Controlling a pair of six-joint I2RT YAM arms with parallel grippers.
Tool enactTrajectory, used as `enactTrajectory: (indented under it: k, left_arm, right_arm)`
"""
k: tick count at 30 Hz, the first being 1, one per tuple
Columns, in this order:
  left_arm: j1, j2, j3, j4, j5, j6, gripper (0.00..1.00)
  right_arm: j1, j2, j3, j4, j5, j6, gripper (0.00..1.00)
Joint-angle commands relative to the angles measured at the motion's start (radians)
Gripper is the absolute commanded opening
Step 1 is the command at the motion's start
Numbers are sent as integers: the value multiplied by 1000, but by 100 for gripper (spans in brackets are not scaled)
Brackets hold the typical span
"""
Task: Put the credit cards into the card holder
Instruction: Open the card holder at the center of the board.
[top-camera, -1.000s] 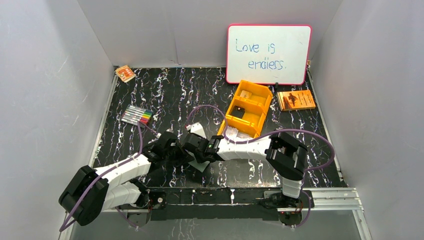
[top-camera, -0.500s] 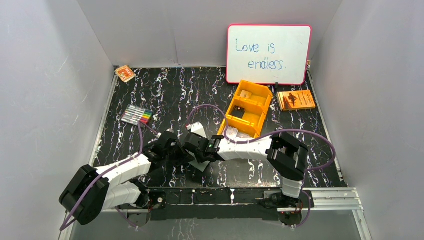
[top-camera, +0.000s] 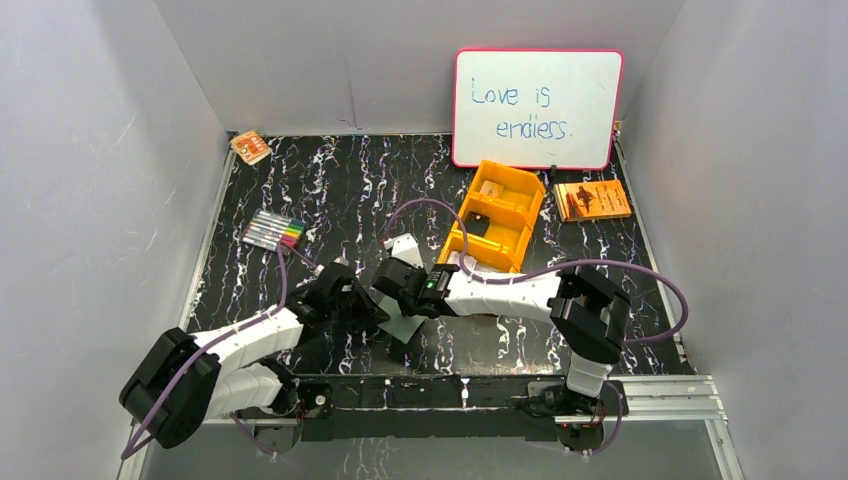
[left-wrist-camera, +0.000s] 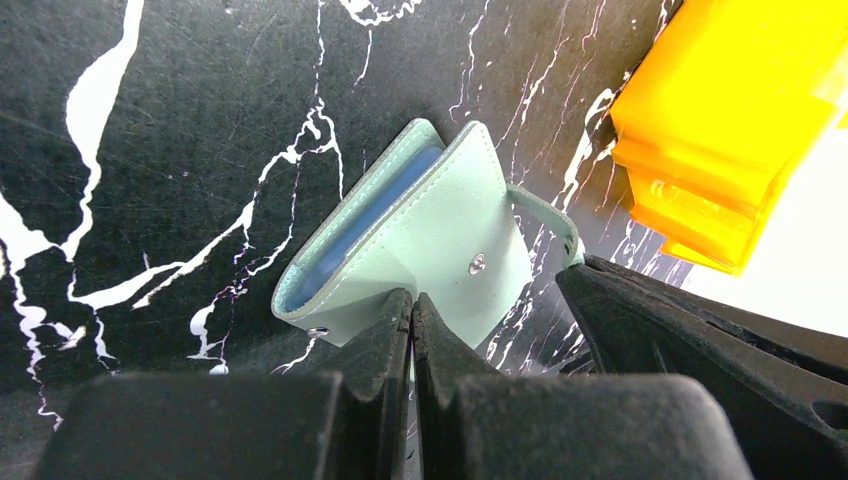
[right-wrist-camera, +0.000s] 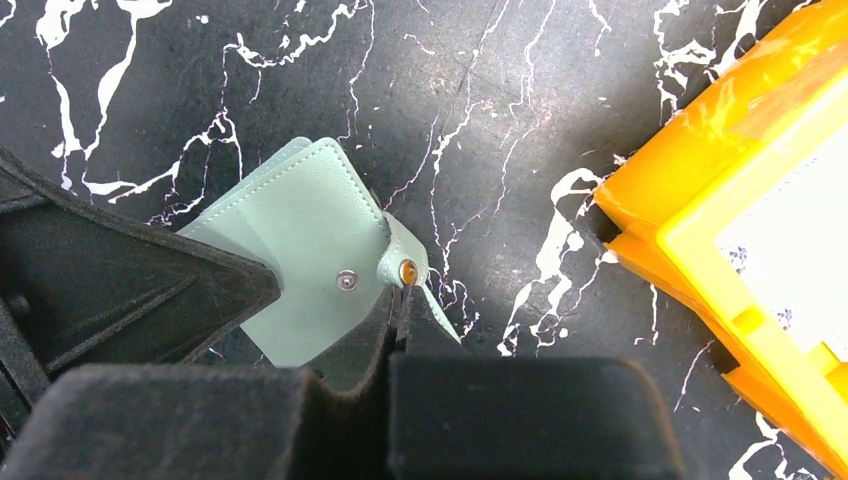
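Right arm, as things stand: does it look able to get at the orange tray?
Probably yes, once it lets go. The orange tray sits close beside the right gripper, only tabletop between. But that gripper is shut on the card holder's snap strap, and the left gripper pinches the holder too.

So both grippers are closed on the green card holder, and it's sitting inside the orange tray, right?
Not quite. The card holder is not inside the orange tray. It is outside the tray, over the black marbled table, as the left wrist view shows. The rest holds: the left gripper and the right gripper are both closed on it.
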Motion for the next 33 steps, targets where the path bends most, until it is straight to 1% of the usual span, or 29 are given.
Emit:
enactTrajectory:
  k: [1,5,6,12,15,21,28,33]
  left_arm:
    - [-2,38,-26,-151,-33,61,0]
    - [-2,24,34,-203,-29,111,0]
    - [-2,20,52,-222,-29,123,2]
    - [-2,-60,114,-281,-17,140,38]
    - [-2,-117,128,-303,-15,130,48]
    - [-2,-190,144,-362,-38,118,59]
    - [-2,-339,113,-401,-54,49,75]
    - [-2,-393,83,-399,-61,34,82]
  right_arm:
    - [-7,-66,-5,-12,22,17,0]
    - [-13,-112,-20,-11,-30,32,0]
    - [-13,-129,-25,-12,-41,39,0]
    - [-13,-228,-60,2,-105,60,0]
    - [-13,-260,-79,24,-149,67,0]
    - [-13,-313,-139,133,-262,84,0]
    - [-12,-357,-173,183,-296,125,0]
    - [-10,-377,-193,230,-324,145,0]
